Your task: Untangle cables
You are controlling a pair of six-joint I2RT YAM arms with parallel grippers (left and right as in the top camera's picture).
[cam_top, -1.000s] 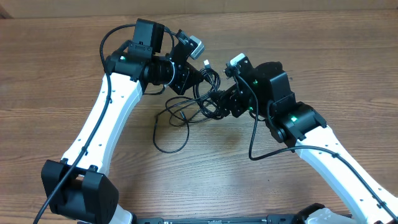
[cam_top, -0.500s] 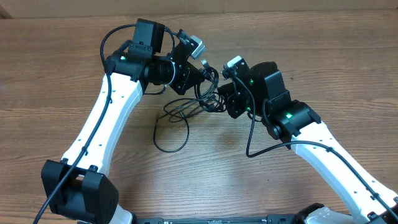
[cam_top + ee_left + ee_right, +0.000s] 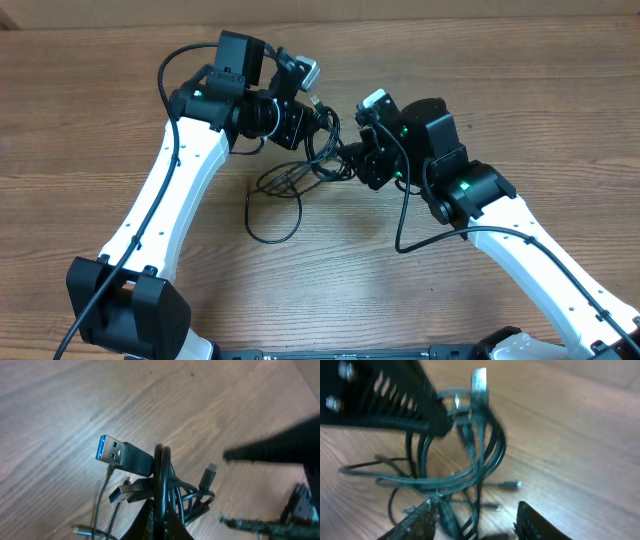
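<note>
The cables [image 3: 292,178] are thin black cords, tangled between the two arms, with one loop trailing toward the near side [image 3: 272,222]. My left gripper [image 3: 312,122] is shut on a bunch of cable strands [image 3: 161,477] and holds them off the table. A USB plug with a blue insert [image 3: 123,455] sticks out beside the strands. My right gripper [image 3: 350,160] is open, its fingers [image 3: 477,522] straddle several hanging strands [image 3: 479,467]. A silvery plug [image 3: 479,381] points up near the left gripper, and a small plug [image 3: 512,485] hangs above the wood.
The wooden table [image 3: 520,90] runs all round. The two arms' wrists are close together above the tangle. The left arm's own thick black wire [image 3: 172,62] arcs at the back and the right arm's own wire [image 3: 405,225] hangs near the front.
My right gripper has moved left and back, closer to the left gripper. The left gripper has drawn the bunch slightly back and left, and the tangle has gathered tighter under both.
</note>
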